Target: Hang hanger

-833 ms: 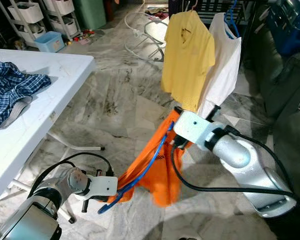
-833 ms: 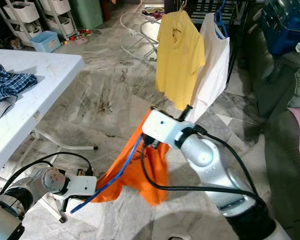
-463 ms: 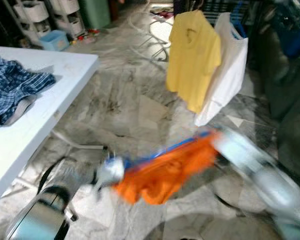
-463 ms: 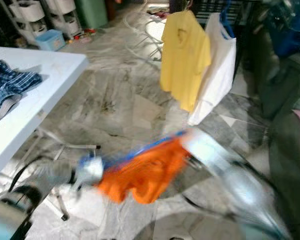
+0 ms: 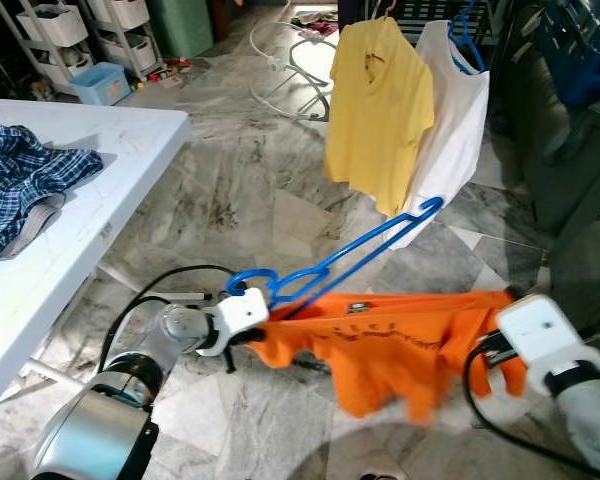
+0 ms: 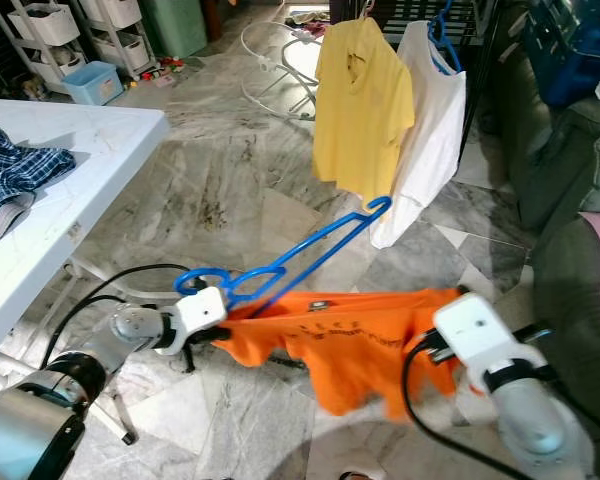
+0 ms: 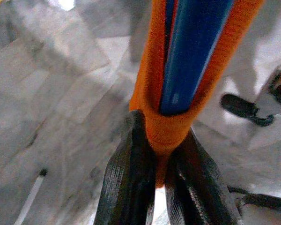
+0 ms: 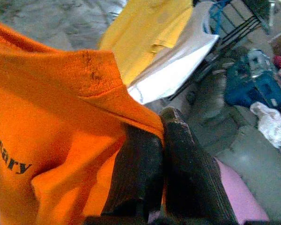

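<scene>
Orange shirt [image 5: 400, 345] stretches low between both tools: left tool [image 7: 157, 161] pinches its collar with the blue hanger [image 5: 340, 262], right tool [image 8: 160, 140] pinches its edge. Hanging on the far rack is left.

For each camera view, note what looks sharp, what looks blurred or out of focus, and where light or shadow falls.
Eye views: sharp and evenly lit, blue hanger crisp but orange shirt's lower edge blurred. Left wrist view: fingers textured, floor behind soft. Right wrist view: dark fingers shadowed, yellow shirt behind slightly soft.
</scene>
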Available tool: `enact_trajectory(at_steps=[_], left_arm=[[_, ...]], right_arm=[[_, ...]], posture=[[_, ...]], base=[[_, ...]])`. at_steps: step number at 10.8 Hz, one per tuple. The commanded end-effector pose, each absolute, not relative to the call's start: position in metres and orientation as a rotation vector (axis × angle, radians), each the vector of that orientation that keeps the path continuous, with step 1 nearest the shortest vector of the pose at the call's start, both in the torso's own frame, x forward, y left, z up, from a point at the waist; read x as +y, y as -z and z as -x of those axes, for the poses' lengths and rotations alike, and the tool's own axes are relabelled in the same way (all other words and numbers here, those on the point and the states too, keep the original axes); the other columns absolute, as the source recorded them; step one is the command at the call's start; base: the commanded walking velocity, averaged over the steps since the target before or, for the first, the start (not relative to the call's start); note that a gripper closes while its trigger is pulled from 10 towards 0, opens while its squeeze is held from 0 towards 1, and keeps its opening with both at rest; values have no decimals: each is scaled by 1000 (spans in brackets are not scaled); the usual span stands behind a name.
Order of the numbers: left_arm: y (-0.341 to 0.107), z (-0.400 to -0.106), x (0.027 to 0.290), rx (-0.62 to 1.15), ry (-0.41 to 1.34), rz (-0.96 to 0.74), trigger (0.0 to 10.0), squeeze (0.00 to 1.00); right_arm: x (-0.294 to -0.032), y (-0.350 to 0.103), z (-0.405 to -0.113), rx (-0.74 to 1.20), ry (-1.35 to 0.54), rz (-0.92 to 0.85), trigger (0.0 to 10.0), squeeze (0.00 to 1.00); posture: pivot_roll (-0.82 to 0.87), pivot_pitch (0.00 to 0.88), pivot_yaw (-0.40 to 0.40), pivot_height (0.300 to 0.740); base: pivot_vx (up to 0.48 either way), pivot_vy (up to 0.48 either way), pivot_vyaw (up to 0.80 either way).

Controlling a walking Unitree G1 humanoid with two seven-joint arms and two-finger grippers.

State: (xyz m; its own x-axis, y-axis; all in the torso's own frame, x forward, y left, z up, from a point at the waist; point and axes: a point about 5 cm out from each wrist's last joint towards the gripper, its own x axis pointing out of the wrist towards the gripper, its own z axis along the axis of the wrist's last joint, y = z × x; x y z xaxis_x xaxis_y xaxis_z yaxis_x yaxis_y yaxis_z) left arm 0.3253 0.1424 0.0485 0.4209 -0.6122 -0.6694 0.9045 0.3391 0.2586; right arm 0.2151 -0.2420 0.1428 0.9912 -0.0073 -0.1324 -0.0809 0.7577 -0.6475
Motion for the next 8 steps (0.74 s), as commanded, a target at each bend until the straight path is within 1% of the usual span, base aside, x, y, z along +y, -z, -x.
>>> enact_trajectory(at_steps=[1, 2, 3, 4, 6, 8], left_arm=[[-51, -326, 150, 531, 1035, -627, 10000, 0], [-52, -326, 143, 532, 1060, -538, 10000, 0], [-50, -325, 136, 552, 1061, -435, 10000, 0], [-47, -324, 130, 548, 1023, -392, 10000, 0], [-41, -324, 110, 518, 893, -235, 10000, 0], [-38, -321, 89, 486, 868, -140, 10000, 0]], right_arm=[[-258, -150, -213, 110, 63, 683, 0, 0], [-261, -144, -213, 113, 78, 624, 0, 0], [-261, -137, -215, 104, 122, 501, 0, 0], [-258, -130, -218, 95, 155, 390, 0, 0], [-240, -99, -225, 121, 179, 175, 0, 0], [-230, -87, -230, 138, 154, 151, 0, 0]], posture=[[-109, 108, 87, 740], [-108, 107, 82, 740], [-108, 104, 77, 740], [-103, 98, 72, 740], [-90, 83, 54, 740], [-76, 68, 39, 740]], base=[[0, 0, 0], [0, 0, 0], [0, 0, 0], [0, 0, 0], [0, 0, 0], [0, 0, 0]])
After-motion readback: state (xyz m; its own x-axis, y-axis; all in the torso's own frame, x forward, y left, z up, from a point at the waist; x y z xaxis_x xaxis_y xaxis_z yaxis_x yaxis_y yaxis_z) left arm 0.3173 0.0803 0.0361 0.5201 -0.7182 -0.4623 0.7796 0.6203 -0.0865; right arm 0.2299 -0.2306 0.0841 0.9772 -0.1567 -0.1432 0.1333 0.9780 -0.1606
